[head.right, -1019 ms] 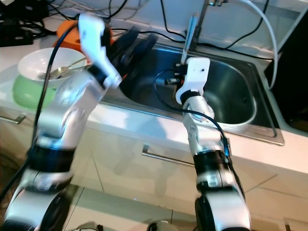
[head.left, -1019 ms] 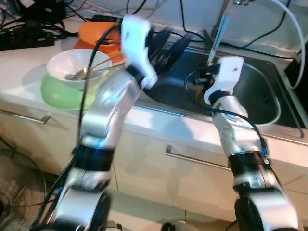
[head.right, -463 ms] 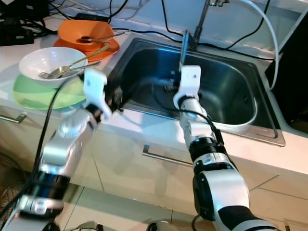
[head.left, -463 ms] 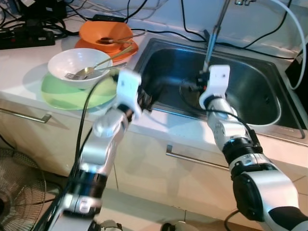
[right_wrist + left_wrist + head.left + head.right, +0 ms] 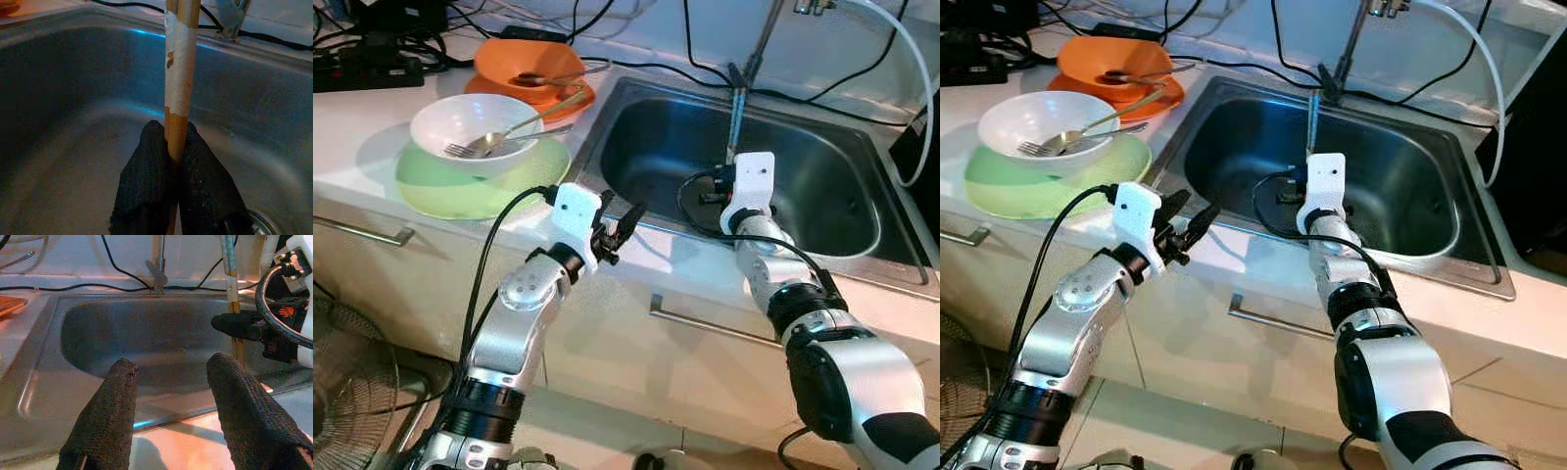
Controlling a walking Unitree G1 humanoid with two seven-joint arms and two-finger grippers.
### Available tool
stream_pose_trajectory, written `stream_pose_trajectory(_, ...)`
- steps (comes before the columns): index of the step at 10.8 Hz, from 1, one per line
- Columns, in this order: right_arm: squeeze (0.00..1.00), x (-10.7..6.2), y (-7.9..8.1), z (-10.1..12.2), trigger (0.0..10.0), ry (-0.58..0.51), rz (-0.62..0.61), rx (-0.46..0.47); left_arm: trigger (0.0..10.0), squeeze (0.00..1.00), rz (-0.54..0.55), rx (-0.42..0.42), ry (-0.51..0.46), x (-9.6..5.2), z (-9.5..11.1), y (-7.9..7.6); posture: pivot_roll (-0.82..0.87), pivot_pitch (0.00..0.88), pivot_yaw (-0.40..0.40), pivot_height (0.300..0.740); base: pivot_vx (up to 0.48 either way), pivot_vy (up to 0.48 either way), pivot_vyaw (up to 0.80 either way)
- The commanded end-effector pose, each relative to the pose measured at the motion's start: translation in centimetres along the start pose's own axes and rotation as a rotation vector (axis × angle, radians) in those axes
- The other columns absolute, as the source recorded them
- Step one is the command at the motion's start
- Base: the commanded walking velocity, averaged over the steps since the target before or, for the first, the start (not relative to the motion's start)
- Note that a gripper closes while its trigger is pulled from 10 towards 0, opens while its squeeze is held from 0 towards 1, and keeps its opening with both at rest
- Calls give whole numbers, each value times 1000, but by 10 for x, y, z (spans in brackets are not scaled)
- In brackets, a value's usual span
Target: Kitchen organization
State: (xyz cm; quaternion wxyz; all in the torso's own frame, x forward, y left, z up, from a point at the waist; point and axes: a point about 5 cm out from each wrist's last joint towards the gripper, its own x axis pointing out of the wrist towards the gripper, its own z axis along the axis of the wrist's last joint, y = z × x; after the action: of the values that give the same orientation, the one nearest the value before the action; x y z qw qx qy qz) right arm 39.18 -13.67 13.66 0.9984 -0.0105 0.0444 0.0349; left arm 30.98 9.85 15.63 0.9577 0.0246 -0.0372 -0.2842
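The right gripper (image 5: 177, 147) clenches its jaws low on upright wooden chopsticks (image 5: 180, 63) over the steel sink (image 5: 822, 220). So low a grip could let them pivot and slip. The left gripper (image 5: 171, 377), jaws released, hovers at the white bench (image 5: 372, 137) edge.

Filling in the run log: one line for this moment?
right gripper: shut on chopsticks, over sink | left gripper: open, at sink edge

Pair of wooden chopsticks (image 5: 180, 73): upper ends cut off by the picture's edge, lower ends cut off below the right gripper's black fingers (image 5: 146, 181). Chrome tap (image 5: 759, 44) cut off at the far edge.
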Motion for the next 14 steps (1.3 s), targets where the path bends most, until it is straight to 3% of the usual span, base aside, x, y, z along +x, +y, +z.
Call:
stream_pose_trajectory(1, 16, 2, -7, 5, 10000, -9, -17, -5, 10000, 0, -22, 8, 6, 0, 0, -6, 47, 59, -156, 719, 0, 0, 0)
stream_pose_trajectory(2, 1000, 2, -6, 4, 10000, -3, -15, -2, 10000, 0, -24, 8, 8, -1, 1, -7, 50, 57, -156, 719, 0, 0, 0)
stream_pose_trajectory(4, 1000, 2, -4, 3, 10000, 2, -5, 6, 10000, 0, -33, 5, 13, -2, 0, -10, 51, 54, -153, 719, 0, 0, 0)
stream_pose_trajectory(5, 27, 2, -2, 2, 10000, 3, 1, 5, 10000, 0, -36, 3, 15, -2, 0, -11, 57, 44, -145, 719, 0, 0, 0)
stream_pose_trajectory(10, 0, -1, 12, -5, 10000, -4, -6, 89, 10000, 0, -59, 32, 54, -11, 1, -5, 99, 15, -47, 719, 0, 0, 0)
stream_pose_trajectory(14, 0, 1, 4, 8, 10000, -64, -32, 113, 10000, 0, -59, 33, 56, -9, 2, -5, 81, 17, -30, 719, 0, 0, 0)
